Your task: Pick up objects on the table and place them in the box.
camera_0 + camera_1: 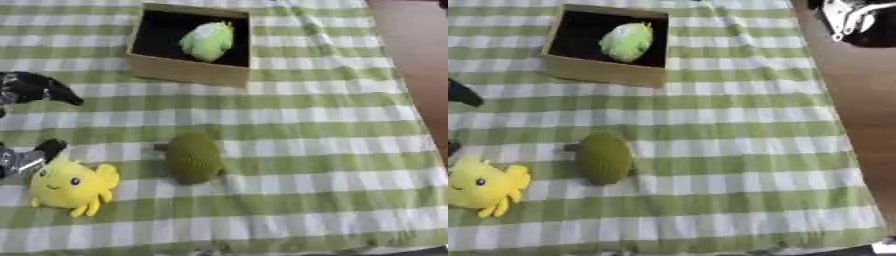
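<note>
Green-and-white checked tablecloth (297,125) across nearly the whole frame, bare brown surface (868,100) down the right edge. Cardboard box (188,71) in the upper middle, black inside, its far rim just below the top edge. Light green plush toy (208,41) lying inside the box, toward its right side; finer detail too soft to make out. Dark olive, oval plush (193,158) lying on the cloth left of centre, a small brown stub at its upper left; kind of toy unclear. Yellow plush (70,186) with a small face and little legs at lower left, just left of the olive one but apart from it. Left hand (35,87) at the left edge, black and silver, mostly cut off; one dark part above, another just beside the yellow plush's upper left, contact impossible to judge. Fingers wide open. Right hand (852,19) only in the upper right corner, black and white, over the bare surface; pose unreadable.
</note>
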Controlling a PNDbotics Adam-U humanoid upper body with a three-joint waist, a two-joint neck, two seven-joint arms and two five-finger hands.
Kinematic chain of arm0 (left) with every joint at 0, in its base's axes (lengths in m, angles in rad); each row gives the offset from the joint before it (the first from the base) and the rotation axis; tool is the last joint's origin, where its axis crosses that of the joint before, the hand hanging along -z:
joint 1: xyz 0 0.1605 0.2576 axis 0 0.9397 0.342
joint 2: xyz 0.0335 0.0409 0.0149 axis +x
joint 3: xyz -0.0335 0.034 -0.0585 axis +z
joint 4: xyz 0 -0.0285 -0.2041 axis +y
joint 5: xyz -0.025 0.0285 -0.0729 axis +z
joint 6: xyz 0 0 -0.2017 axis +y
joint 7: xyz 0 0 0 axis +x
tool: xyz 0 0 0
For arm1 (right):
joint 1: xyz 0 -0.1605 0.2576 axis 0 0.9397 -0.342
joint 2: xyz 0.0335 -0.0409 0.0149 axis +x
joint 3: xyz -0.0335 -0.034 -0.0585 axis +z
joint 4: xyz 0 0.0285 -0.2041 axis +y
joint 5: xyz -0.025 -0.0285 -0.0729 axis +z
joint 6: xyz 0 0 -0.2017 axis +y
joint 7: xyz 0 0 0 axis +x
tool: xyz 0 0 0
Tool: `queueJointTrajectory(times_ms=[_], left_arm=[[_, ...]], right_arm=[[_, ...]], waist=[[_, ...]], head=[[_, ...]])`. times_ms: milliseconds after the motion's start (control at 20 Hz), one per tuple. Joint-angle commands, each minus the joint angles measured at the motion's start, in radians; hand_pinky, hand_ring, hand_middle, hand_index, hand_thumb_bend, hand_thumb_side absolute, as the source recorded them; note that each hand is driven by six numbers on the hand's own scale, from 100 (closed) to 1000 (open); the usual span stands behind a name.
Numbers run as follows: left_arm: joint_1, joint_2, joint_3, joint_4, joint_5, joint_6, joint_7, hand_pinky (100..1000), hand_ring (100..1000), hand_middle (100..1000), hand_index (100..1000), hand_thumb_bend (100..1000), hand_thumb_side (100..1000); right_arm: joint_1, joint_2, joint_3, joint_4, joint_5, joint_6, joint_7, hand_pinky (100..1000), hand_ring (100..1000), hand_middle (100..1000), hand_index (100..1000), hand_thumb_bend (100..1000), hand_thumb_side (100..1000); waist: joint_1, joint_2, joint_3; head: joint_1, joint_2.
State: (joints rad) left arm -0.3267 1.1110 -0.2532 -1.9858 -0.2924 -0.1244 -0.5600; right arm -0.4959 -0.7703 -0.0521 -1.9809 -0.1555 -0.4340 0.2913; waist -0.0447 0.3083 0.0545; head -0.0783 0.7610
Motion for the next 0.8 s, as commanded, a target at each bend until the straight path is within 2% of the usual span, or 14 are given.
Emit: queueJointTrajectory(times_ms=[50,200,450,650,800], left_arm=[[0.014,0.053,0.017,-0.014,-0.025,-0.015,-0.007,910,896,829,918,332,763],[0.032,0.056,0.021,-0.014,-0.041,-0.023,-0.021,923,904,837,923,386,809],[0.052,0.056,0.016,-0.014,-0.078,-0.011,-0.053,933,909,841,925,440,799],[0.062,0.052,0.005,-0.014,-0.112,0.016,-0.085,942,915,850,928,496,740],[0.061,0.047,-0.007,-0.014,-0.13,0.027,-0.109,945,922,856,932,510,627]], right_arm=[[-0.002,-0.037,-0.025,-0.019,-0.021,-0.005,-0.024,930,908,711,897,100,100],[0.002,-0.036,-0.037,-0.019,-0.042,-0.012,-0.046,931,907,709,896,100,100],[0.008,-0.037,-0.05,-0.019,-0.056,-0.009,-0.073,933,903,701,892,100,100],[0.01,-0.032,-0.054,-0.019,-0.06,0.002,-0.078,936,903,699,893,100,100],[0.009,-0.026,-0.054,-0.019,-0.063,0.009,-0.078,939,902,696,893,100,100]], waist=[[0.017,-0.035,0.0],[0.017,-0.035,-0.002],[0.018,-0.034,-0.007],[0.02,-0.032,-0.012],[0.022,-0.031,-0.015]], head=[[0.0,0.007],[-0.004,0.006],[-0.005,0.005],[-0.004,0.002],[-0.004,0.001]])
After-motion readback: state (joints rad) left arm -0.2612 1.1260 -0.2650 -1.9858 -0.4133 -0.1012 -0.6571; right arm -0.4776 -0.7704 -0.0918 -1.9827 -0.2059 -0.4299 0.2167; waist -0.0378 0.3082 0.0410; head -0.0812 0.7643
